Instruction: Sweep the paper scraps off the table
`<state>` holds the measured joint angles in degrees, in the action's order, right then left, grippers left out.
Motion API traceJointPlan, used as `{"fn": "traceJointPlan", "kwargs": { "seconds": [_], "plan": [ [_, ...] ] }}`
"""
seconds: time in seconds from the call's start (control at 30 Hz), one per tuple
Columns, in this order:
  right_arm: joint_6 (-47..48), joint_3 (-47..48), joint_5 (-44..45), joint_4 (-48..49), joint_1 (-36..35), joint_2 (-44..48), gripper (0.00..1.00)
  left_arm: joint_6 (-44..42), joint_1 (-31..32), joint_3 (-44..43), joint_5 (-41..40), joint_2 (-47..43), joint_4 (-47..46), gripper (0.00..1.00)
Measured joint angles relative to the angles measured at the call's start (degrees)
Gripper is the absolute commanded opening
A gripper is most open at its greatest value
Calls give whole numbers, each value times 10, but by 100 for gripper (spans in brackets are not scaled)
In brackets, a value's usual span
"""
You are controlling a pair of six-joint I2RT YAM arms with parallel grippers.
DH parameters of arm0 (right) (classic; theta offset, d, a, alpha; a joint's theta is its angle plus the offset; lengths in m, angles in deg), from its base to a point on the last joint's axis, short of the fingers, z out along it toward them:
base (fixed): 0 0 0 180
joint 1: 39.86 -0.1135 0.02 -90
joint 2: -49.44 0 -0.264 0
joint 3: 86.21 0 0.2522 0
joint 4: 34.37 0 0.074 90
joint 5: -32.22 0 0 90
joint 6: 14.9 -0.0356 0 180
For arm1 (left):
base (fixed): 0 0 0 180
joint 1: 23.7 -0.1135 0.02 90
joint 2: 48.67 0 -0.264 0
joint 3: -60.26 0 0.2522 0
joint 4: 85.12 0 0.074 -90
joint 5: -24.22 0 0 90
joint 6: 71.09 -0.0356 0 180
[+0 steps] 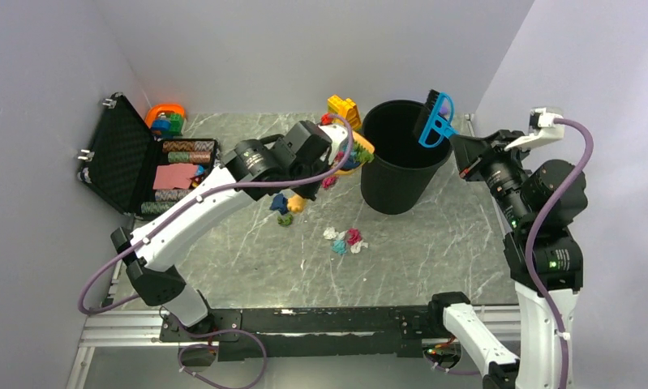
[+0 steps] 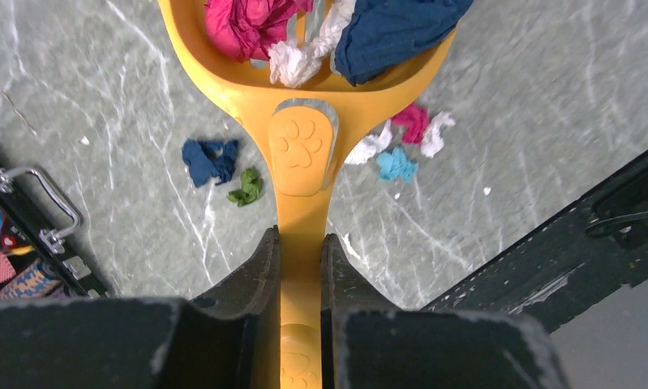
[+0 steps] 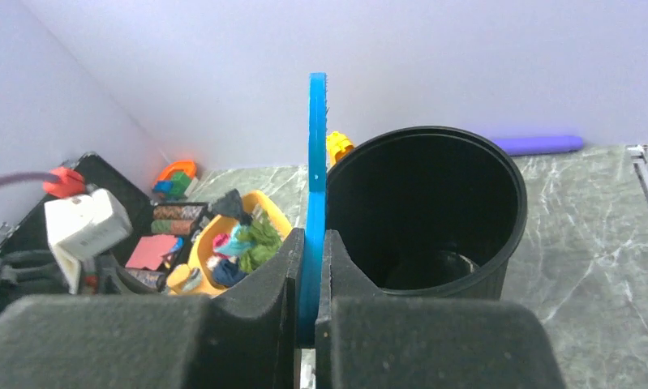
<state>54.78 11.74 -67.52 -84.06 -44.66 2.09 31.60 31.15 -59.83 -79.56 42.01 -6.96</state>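
My left gripper [image 2: 300, 243] is shut on the handle of a yellow dustpan [image 2: 302, 150], held up above the table [image 1: 255, 259]. Pink, white and dark blue paper scraps [image 2: 247, 24] lie in its pan [image 1: 359, 148], just left of the black bin [image 1: 397, 162]. Loose scraps remain on the table: a pink, white and teal cluster [image 1: 345, 239] and a dark blue wad [image 2: 209, 158] beside a green one [image 2: 247, 186]. My right gripper [image 3: 311, 243] is shut on a blue brush [image 3: 316, 146], held upright over the bin's right rim [image 1: 436, 121].
An open black foam-lined case [image 1: 126, 154] with striped chips lies at the left. A yellow brick build [image 1: 343, 107] stands behind the bin. A purple object [image 3: 539, 144] lies by the back wall. A black rail [image 1: 304, 320] runs along the near edge.
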Motion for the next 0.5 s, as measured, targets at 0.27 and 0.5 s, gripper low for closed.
{"fn": "traceJointPlan", "kwargs": {
  "seconds": [0.27,0.5],
  "plan": [
    [-2,-62,54,30,0,50,0,-31,0,-195,25,88,35,0],
    [-13,-72,117,31,0,83,0,-41,-15,-288,121,190,-13,0]
  ]
}}
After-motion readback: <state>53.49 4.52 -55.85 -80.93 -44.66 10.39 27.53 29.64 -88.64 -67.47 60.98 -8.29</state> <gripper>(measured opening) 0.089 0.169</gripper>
